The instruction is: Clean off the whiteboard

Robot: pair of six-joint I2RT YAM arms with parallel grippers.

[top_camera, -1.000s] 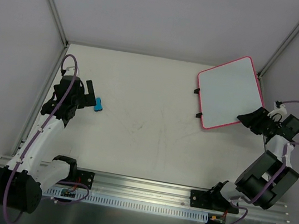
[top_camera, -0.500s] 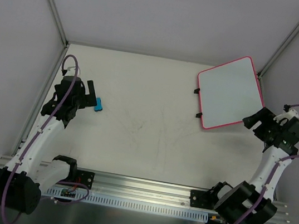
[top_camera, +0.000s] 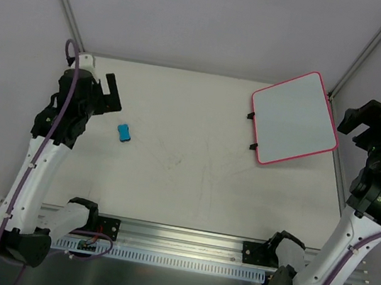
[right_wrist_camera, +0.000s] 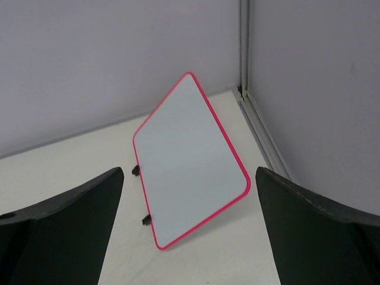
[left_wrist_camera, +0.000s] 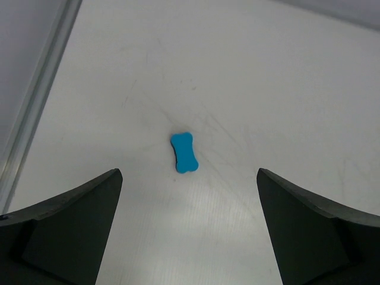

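Observation:
The whiteboard [top_camera: 294, 119] sits propped up at a tilt at the table's back right, rotated, with a pink-red rim and two black clips on its left edge. Its surface shows no scribbles. It also shows in the right wrist view [right_wrist_camera: 187, 160]. The small blue eraser [top_camera: 124, 132] lies on the table at the left and also shows in the left wrist view [left_wrist_camera: 184, 152]. My left gripper [top_camera: 110, 92] is open and empty, raised above and behind the eraser. My right gripper [top_camera: 360, 123] is open and empty, raised just right of the board.
Grey walls with aluminium posts [top_camera: 67, 6] close in the table on the left, back and right. A metal rail [top_camera: 182, 245] runs along the near edge by the arm bases. Faint smudges mark the table's middle [top_camera: 201, 169].
Both arms have lifted. My left gripper rose up and back off the eraser, which now lies uncovered. My right gripper drew back from the board's near right corner and rose.

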